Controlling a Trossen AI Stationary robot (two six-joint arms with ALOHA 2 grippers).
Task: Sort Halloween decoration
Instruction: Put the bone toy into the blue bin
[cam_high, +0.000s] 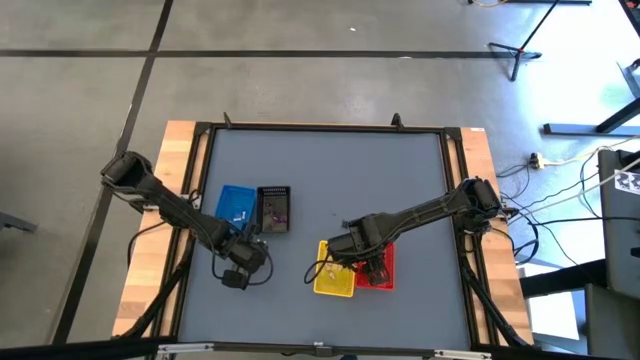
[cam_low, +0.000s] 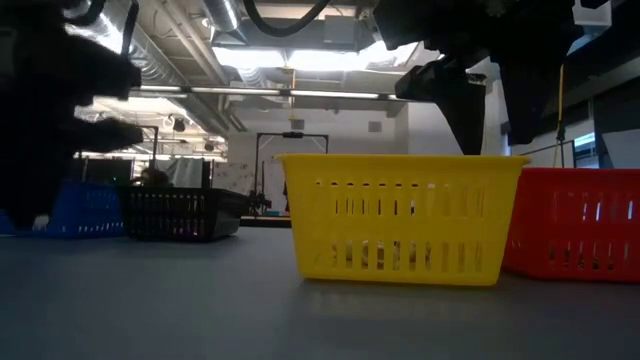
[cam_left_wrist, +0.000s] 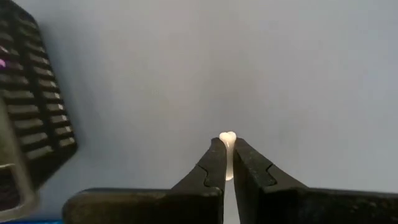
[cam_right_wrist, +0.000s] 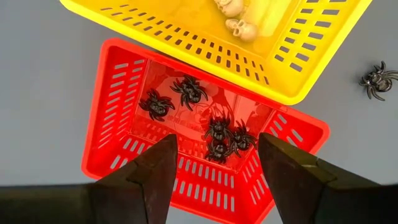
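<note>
One small white trinket sits pinched upright in the left gripper just beside the black basket, while the right gripper hangs spread and empty above the red basket of spiders.

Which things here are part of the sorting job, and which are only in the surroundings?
Job:
white trinket pinched in left gripper
black spiders in red basket
skulls in yellow basket
loose spider on table
open right gripper

Surroundings:
floor cables
stand
</note>
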